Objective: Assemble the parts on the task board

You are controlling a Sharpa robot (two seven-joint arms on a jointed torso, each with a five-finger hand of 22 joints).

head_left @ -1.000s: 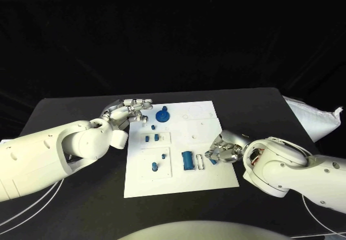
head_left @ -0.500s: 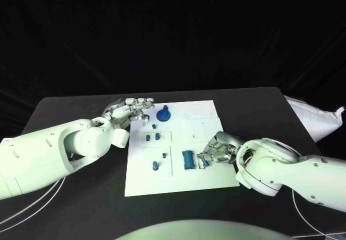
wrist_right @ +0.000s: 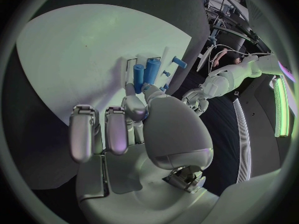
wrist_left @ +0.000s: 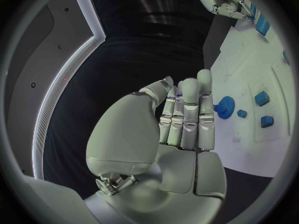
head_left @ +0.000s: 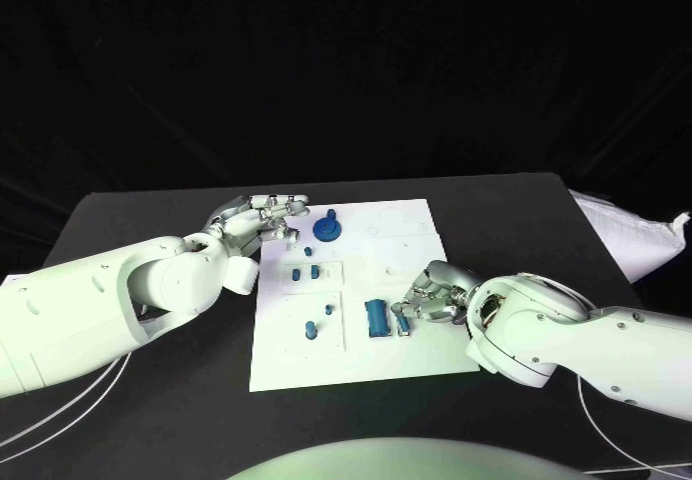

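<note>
the white task board (head_left: 389, 350) lay in the middle of the black table (head_left: 548, 210). on it stood a blue gear (head_left: 327, 232) near the far edge, some small blue pegs (head_left: 303, 272) in the middle part, and a blue cylinder (head_left: 376, 318) nearer to the robot, lying just beside a small white frame (head_left: 405, 325).

the right hand (head_left: 430, 300) was over the board's right part, next to the cylinder. in the right wrist view its fingers (wrist_right: 106, 129) were partly bent, the thumb tip close to the cylinder (wrist_right: 139, 78); whether it touched, i cannot tell.

the left hand (head_left: 257, 222) was at the board's far left corner, beside the gear. its fingers (wrist_left: 187, 109) were straight and pressed together, holding nothing.
</note>
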